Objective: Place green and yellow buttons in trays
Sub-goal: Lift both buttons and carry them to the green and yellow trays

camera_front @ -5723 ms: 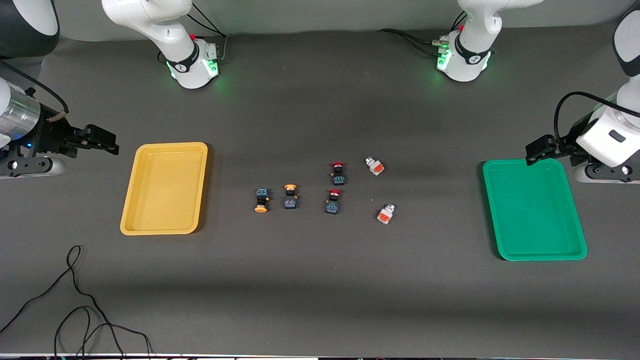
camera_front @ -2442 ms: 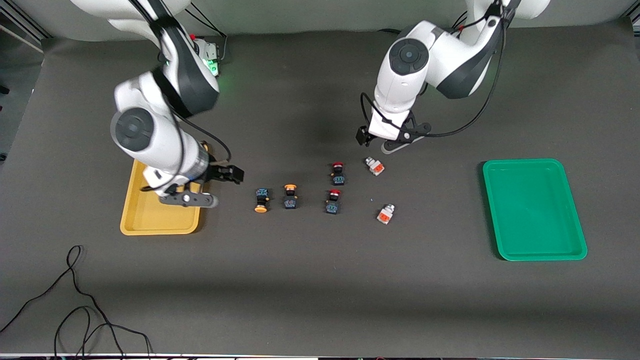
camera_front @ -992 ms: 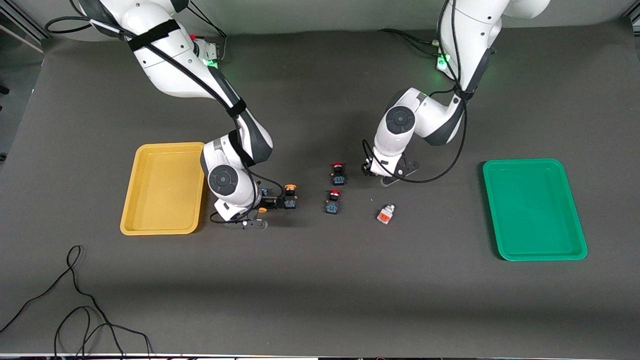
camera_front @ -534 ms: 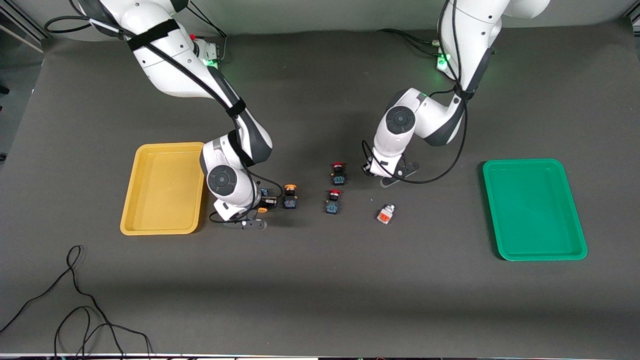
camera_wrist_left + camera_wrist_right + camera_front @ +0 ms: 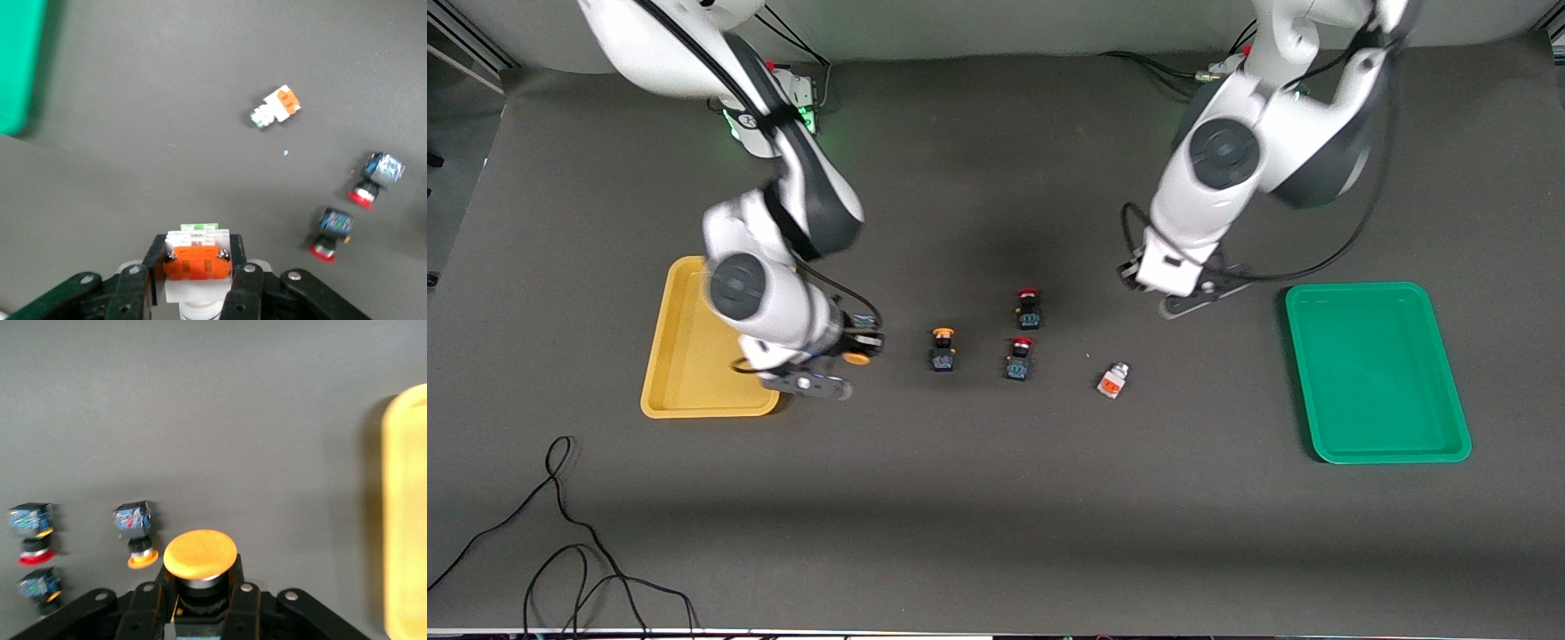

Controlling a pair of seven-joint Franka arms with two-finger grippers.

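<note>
My right gripper (image 5: 860, 348) (image 5: 199, 590) is shut on a black-bodied button with a yellow-orange cap (image 5: 856, 358) (image 5: 199, 555), up over the table beside the yellow tray (image 5: 680, 382) (image 5: 407, 513). My left gripper (image 5: 1136, 276) (image 5: 197, 267) is shut on a white-bodied, orange-faced button (image 5: 197, 260), up over the table between the middle buttons and the green tray (image 5: 1376, 372) (image 5: 17, 67). A second yellow-capped button (image 5: 943, 349) (image 5: 137, 530) and a second white, orange-faced button (image 5: 1112, 380) (image 5: 275, 107) lie on the table. Both trays hold nothing.
Two black-bodied buttons with red caps (image 5: 1029, 308) (image 5: 1020, 358) lie mid-table between the yellow-capped and white buttons. A loose black cable (image 5: 560, 542) lies by the table's front edge, toward the right arm's end.
Both grippers have shut on their buttons and lifted them. The right one has moved toward the yellow tray, the left one toward the green tray.
</note>
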